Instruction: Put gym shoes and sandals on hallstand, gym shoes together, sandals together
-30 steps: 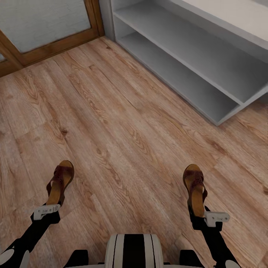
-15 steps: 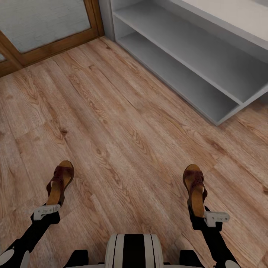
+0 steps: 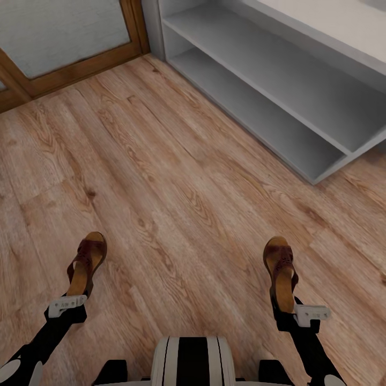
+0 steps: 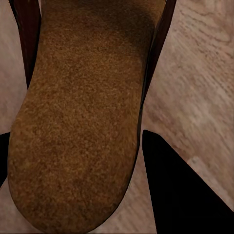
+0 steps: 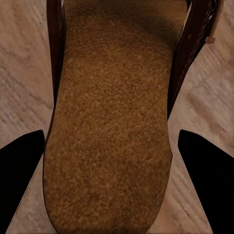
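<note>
Sandals clamped one in each hand, wide bare floor ahead, hallstand front edge beyond.

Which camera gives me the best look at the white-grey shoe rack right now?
The head view: the white-grey shoe rack with two shallow tiers shows there at upper right, both tiers open toward the wood-plank floor. Both wrist views are taken up by tan sandal footbeds and floor, so they tell nothing about the rack.

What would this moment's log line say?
left pincer: holds sandal | right pincer: holds sandal | hallstand: ahead right
</note>
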